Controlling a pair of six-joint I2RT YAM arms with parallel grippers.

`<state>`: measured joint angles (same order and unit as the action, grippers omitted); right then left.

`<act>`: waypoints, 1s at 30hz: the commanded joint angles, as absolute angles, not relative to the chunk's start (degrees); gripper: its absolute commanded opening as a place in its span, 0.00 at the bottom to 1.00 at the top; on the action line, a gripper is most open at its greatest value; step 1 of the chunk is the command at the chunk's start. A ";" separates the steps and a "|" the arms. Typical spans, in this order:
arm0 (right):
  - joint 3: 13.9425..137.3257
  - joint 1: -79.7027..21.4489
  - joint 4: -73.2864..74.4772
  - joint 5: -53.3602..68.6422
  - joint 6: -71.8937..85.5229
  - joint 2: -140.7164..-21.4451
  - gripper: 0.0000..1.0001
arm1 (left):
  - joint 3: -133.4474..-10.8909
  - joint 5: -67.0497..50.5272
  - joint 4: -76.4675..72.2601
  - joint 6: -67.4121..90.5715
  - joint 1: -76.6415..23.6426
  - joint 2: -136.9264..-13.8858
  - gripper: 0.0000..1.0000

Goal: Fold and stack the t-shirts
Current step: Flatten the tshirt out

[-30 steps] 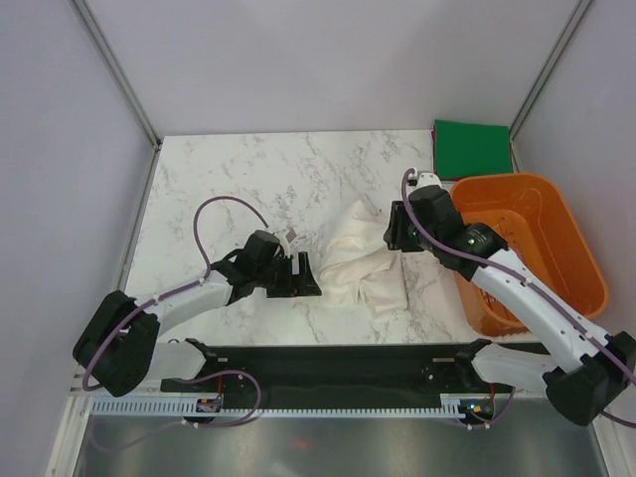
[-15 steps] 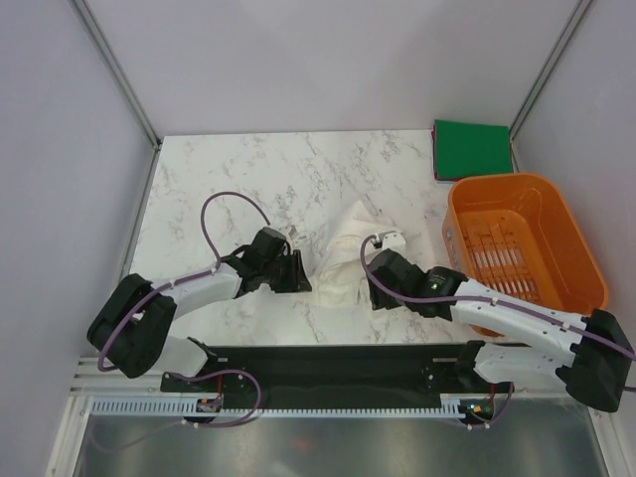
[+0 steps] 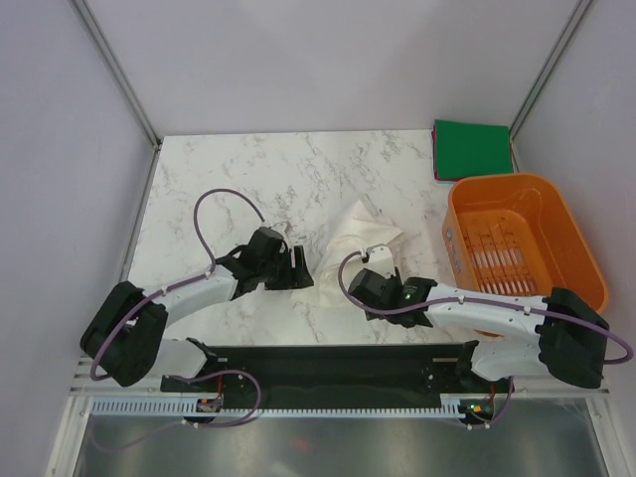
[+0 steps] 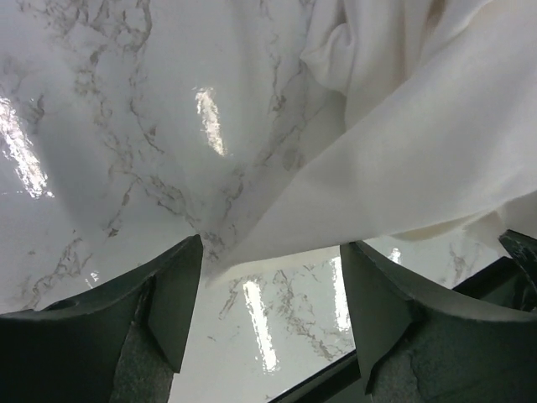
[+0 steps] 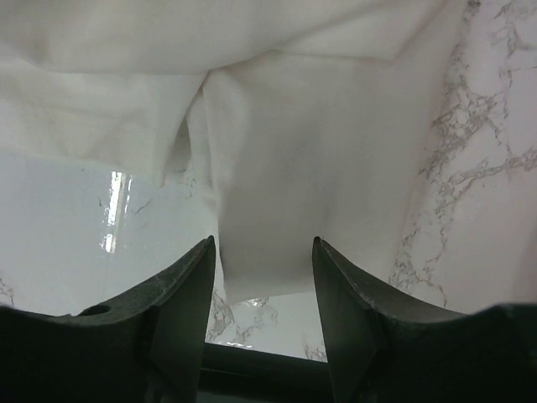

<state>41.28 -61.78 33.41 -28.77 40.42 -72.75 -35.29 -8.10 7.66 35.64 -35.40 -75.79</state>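
On the marble table [image 3: 219, 179], at its right edge: orange basket [image 3: 507, 181]. Mid-table: crumpled white t-shirt [image 3: 353, 243]. Far right corner, just behind the basket: folded green t-shirt [image 3: 472, 149]. At the white cloth's left edge: left gripper [image 4: 270, 252], spread, a corner between the fingers, unpinched. At the near hem: right gripper [image 5: 262, 245], likewise spread.

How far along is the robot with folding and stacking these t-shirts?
Done: the green t-shirt lies folded square at the far right corner of the table. In hand: the white t-shirt is a crumpled heap mid-table; the left jaws and right jaws stand open at its near edges, not gripping. Left: fold the white one and stack it with the green.
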 commanded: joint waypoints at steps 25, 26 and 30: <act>98.25 -62.67 61.89 -61.44 34.03 -68.75 0.00 | -81.89 24.87 55.18 28.21 -35.07 -53.45 0.02; 98.44 -62.67 60.13 -61.00 29.92 -67.95 0.00 | -82.70 25.40 56.41 28.21 -35.07 -52.74 0.02; 97.21 -62.14 50.13 -61.08 19.19 -66.97 0.00 | -83.32 25.66 59.32 28.74 -35.07 -51.07 0.02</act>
